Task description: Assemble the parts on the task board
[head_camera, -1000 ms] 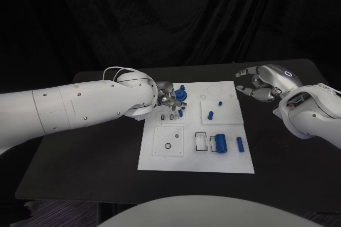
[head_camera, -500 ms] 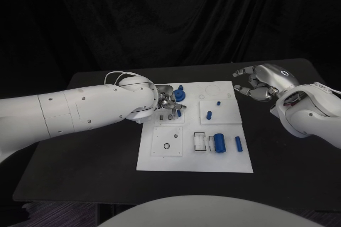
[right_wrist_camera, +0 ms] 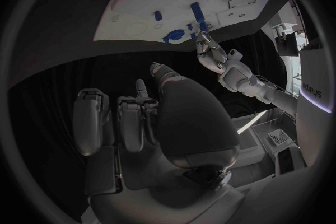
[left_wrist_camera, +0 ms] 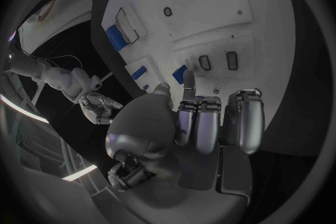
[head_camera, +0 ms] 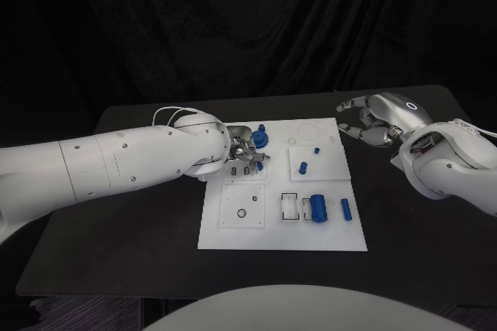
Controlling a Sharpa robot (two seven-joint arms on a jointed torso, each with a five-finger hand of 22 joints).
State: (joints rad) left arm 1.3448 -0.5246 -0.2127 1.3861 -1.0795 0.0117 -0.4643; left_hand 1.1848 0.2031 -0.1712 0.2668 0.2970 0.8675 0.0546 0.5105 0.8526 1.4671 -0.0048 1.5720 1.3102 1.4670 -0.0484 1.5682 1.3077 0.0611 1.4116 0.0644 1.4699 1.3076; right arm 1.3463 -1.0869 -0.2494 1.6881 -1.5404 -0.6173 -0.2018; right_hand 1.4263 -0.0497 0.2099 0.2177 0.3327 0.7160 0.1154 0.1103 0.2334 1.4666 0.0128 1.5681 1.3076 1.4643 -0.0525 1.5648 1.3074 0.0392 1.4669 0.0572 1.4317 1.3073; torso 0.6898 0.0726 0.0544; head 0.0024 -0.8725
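Over the last second the left hand [head_camera: 246, 153] has edged a little toward the near side of the board, above a small blue peg [head_camera: 260, 163], while the right hand [head_camera: 370, 120] has stayed still at the table's far right side.

Nearest on the white board [head_camera: 279, 234], toward its near right corner, a fat blue cylinder [head_camera: 320, 207] lies on its side beside an open rectangular slot [head_camera: 292, 206], with a slimmer blue bar [head_camera: 345, 210] just to its right. To the left of these a raised square plate carries a small dark ring [head_camera: 243, 212].

Further in, near the board's left edge, the left hand reaches over the small blue peg, not yet holding it, just above a pair of small dark sockets [left_wrist_camera: 217, 61]. Right of it, a short blue pin [head_camera: 304, 167] stands in another square plate.

At the far left corner a blue gear-like piece [head_camera: 260, 137] stands on the board, just beyond the left hand.

The right hand hovers off the board's far right corner, fingers loosely curled and holding nothing.

The likely trouble is the peg meeting its socket at a tilt, jamming or slipping from the pinch; the knuckles could also nudge the blue gear-like piece.
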